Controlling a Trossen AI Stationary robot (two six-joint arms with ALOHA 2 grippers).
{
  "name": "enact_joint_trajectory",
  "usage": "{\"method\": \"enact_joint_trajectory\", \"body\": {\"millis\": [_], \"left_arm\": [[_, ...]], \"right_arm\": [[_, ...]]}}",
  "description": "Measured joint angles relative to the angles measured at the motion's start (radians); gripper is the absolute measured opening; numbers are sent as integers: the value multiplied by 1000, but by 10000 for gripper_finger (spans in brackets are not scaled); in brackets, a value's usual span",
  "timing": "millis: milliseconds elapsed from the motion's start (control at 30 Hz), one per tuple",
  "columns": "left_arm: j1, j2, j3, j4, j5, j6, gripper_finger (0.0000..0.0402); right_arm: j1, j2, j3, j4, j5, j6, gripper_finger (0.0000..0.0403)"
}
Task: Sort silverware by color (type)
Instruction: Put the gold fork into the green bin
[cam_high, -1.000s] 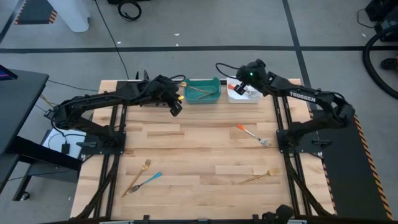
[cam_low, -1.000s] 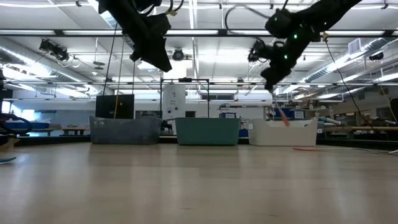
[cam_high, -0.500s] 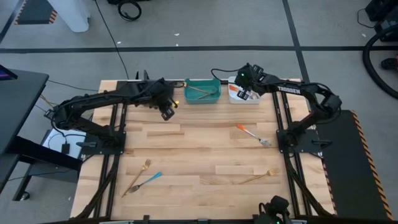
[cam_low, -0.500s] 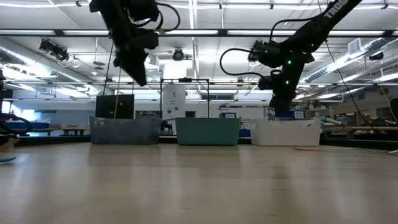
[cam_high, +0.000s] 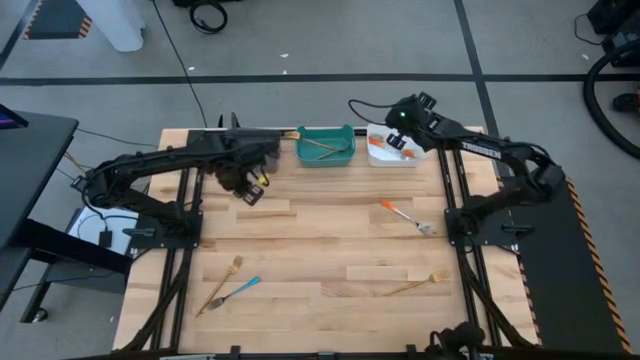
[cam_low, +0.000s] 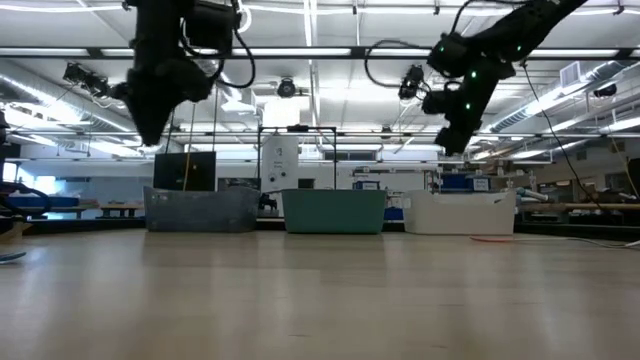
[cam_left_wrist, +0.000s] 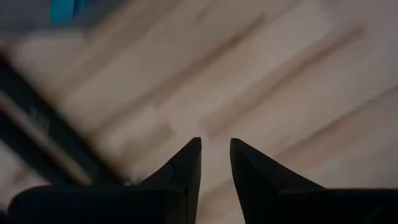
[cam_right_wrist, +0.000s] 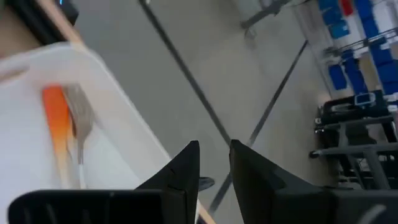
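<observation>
On the table lie an orange-handled fork (cam_high: 405, 217), a gold fork (cam_high: 420, 283), another gold fork (cam_high: 222, 280) and a blue-handled utensil (cam_high: 241, 288) beside it. Gold utensils lie in the teal bin (cam_high: 345, 158). An orange-handled utensil (cam_right_wrist: 59, 134) lies in the white bin (cam_right_wrist: 118, 168). My right gripper (cam_right_wrist: 213, 144) hangs open above the white bin's far side, with nothing between its fingers. My left gripper (cam_left_wrist: 214, 142) is open and points down at bare wood at the table's far left (cam_high: 246, 190).
Three bins stand in a row along the far edge: grey (cam_low: 200, 208), teal (cam_low: 333, 210) and white (cam_low: 458, 212). The left arm covers the grey bin in the high view. Both arms' black frames run down the table's left and right sides.
My right gripper has let go of the orange-handled utensil that hung below it; the utensil now lies in the white bin, and the gripper has drawn slightly away above it. My left gripper has swung toward the table's left edge, sunk a little and tipped to point down.
</observation>
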Motion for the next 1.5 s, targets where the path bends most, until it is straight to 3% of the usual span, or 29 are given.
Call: {"method": "enact_joint_trajectory", "body": {"millis": [167,500,667,900,1033,1500], "left_arm": [[-149,0,-36,-49,8,-110,94],[-563,-1,-126,-28,50,-479,94],[-781,-2,-174,78,75,-636,94],[-1008,-2,-271,225,72,-938,94],[-1087,-2,-333,321,72,-1045,94],[-1164,35,-442,512,71,-1056,94]], "right_arm": [[33,-97,0,-1,2,115,95],[117,-214,0,-111,-50,315,94],[173,-225,0,-163,-129,411,94],[276,-221,0,-175,-142,486,94],[333,-221,0,-179,-152,504,94],[467,-221,0,-179,-144,505,94]]}}
